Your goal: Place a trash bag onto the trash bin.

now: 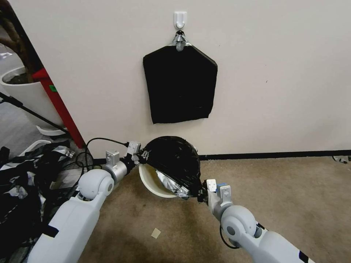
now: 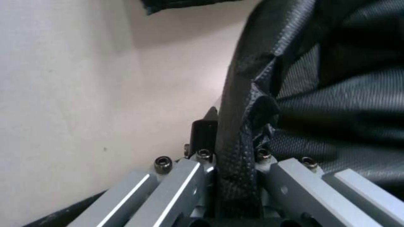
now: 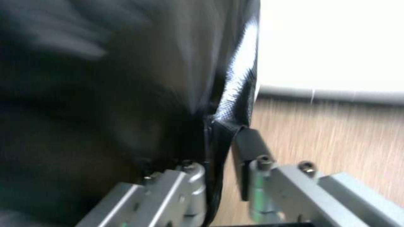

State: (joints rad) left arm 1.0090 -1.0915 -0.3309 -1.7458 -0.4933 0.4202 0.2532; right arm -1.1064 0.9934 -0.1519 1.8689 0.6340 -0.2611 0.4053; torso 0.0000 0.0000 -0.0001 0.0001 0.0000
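In the head view, just below the middle of the frame, the thin, crinkled, glossy black plastic trash bag [image 1: 174, 160] is stretched between the two arms and draped over the upper and right part of the small round cream-white plastic trash bin [image 1: 153, 184], which lies tipped on the tan carpet floor [image 1: 285, 197] close to the cream wall [image 1: 278, 73]; the bin's pale rim and inner wall show at the lower left of the bag. The left gripper [image 1: 143, 155] sits at the bag's left edge, left of centre, and in the left wrist view its fingers [image 2: 204, 135] are clamped on a bunched fold of the bag [image 2: 240, 157] that runs down between them. The right gripper [image 1: 201, 193] holds the bag's lower right corner, just right of centre in the head view; in the right wrist view its fingers [image 3: 248, 148] are pinched on the bag's edge [image 3: 219, 138], with carpet to the right. In the upper middle of the head view a flat, five-sided pack of black bags [image 1: 179, 84] hangs on the wall from a metal clip [image 1: 179, 39] on a white hook [image 1: 180, 19]. At the upper left stands a large white plant pot [image 1: 33, 98], and a heap of crumpled black and silvery plastic bags lies at the left edge.
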